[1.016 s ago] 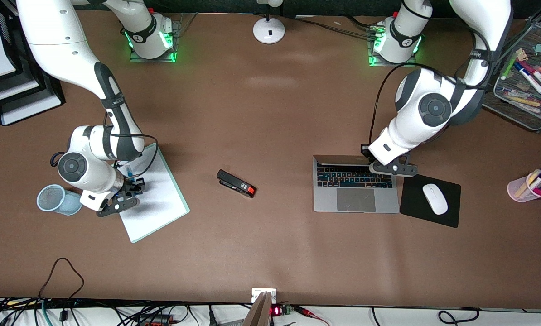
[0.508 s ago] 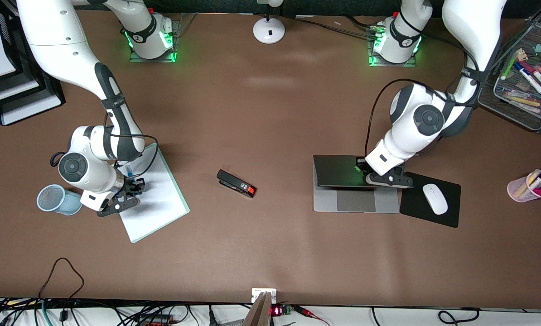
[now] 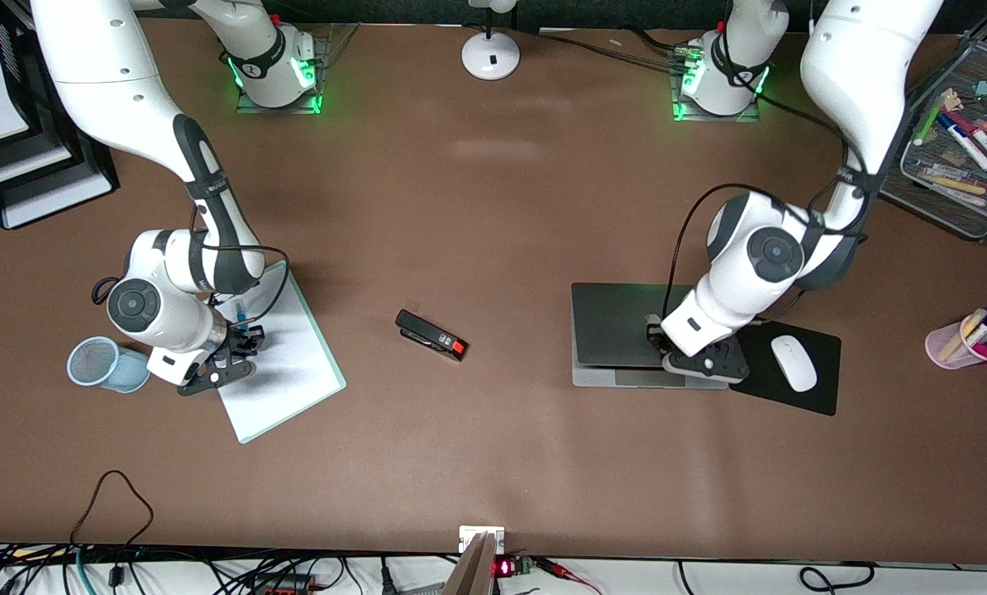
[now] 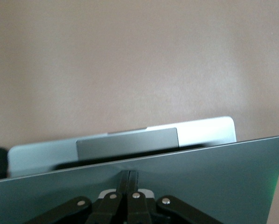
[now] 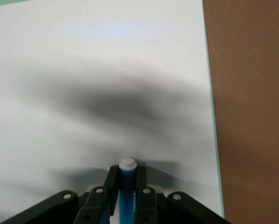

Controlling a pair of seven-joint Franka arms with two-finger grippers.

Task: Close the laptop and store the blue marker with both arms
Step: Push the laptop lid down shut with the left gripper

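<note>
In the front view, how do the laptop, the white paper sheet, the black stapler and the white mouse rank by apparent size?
Largest to smallest:
1. White paper sheet, though the right arm hides part of it
2. Laptop, fairly close to the sheet
3. Black stapler
4. White mouse, close to the stapler, so this order is unsure

You're looking at an office desk mocked up in a robot lab: laptop (image 3: 626, 330), mouse (image 3: 793, 363) on its pad (image 3: 816, 397), stapler (image 3: 431, 335), pen cup (image 3: 960, 347), mesh tray (image 3: 948, 202) and paper trays (image 3: 14, 165) are sitting around two bolted-down arms, with cables (image 3: 212, 574) trailing along the edge.
</note>
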